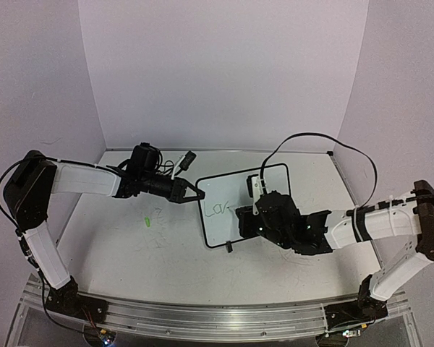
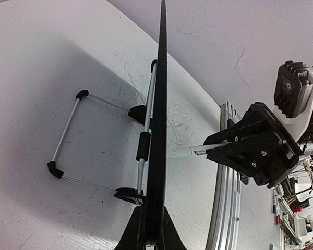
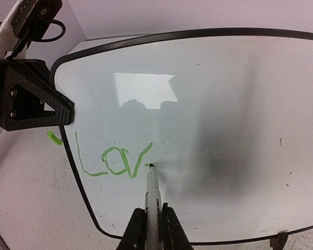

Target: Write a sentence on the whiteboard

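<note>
The whiteboard [image 1: 228,206] stands tilted at the table's middle, black frame, with green letters "Lov" [image 3: 115,161] on its face. My left gripper [image 1: 192,194] is shut on the board's left edge; in the left wrist view its jaws pinch the frame edge-on [image 2: 159,156] beside the wire stand [image 2: 68,135]. My right gripper [image 1: 254,217] is shut on a white marker [image 3: 152,200], whose tip touches the whiteboard [image 3: 224,104] just right of the "v". The right gripper [image 2: 261,148] with the marker also shows in the left wrist view.
A green marker cap and faint scribbles lie on the white tabletop left of the board. White walls close the back and sides. An aluminium rail [image 1: 202,314] runs along the near edge. The left gripper [image 3: 26,99] shows at the board's corner.
</note>
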### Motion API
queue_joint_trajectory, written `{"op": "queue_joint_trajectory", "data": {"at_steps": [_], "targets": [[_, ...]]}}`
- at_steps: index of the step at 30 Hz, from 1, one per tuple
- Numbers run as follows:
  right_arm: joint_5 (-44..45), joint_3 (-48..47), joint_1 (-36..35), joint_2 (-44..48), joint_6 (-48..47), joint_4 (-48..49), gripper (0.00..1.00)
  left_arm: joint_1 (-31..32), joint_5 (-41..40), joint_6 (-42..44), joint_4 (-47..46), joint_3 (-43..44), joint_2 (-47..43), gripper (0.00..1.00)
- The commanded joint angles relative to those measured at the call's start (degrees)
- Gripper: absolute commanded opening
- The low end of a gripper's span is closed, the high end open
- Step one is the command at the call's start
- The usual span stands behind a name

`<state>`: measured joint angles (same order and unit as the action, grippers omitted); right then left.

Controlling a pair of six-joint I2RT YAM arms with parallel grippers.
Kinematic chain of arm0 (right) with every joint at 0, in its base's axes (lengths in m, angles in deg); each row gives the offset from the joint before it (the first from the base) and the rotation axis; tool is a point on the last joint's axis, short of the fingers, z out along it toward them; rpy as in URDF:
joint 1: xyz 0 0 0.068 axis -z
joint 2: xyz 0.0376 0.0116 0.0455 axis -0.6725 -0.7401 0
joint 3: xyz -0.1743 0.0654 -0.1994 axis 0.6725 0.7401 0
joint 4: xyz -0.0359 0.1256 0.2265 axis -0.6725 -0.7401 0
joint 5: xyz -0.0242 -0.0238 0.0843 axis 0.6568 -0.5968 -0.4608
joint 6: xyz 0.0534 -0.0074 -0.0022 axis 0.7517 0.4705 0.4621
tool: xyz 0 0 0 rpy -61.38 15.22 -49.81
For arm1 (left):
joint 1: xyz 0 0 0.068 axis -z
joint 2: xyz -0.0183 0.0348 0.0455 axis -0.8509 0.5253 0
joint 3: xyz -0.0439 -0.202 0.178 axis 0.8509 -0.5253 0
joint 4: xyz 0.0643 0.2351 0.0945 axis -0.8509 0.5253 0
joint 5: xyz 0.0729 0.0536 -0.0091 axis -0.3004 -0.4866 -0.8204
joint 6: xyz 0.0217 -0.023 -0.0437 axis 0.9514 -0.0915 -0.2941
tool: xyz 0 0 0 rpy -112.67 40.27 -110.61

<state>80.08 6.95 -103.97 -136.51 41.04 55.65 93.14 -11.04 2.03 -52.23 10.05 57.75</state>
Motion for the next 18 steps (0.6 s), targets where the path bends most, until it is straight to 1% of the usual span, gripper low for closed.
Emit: {"op": "queue_joint_trajectory", "data": {"at_steps": [1, 18], "targets": [[4.32, -1.2, 0.17, 0.63, 1.53, -1.08, 0.0, 0.17, 2.85, -0.42, 0.47, 0.84, -2.13, 0.0], [5.14, -3.24, 0.3, 0.6, -0.02, 0.47, 0.0, 0.15, 2.86, -0.4, 0.49, 0.71, -2.34, 0.0]]}}
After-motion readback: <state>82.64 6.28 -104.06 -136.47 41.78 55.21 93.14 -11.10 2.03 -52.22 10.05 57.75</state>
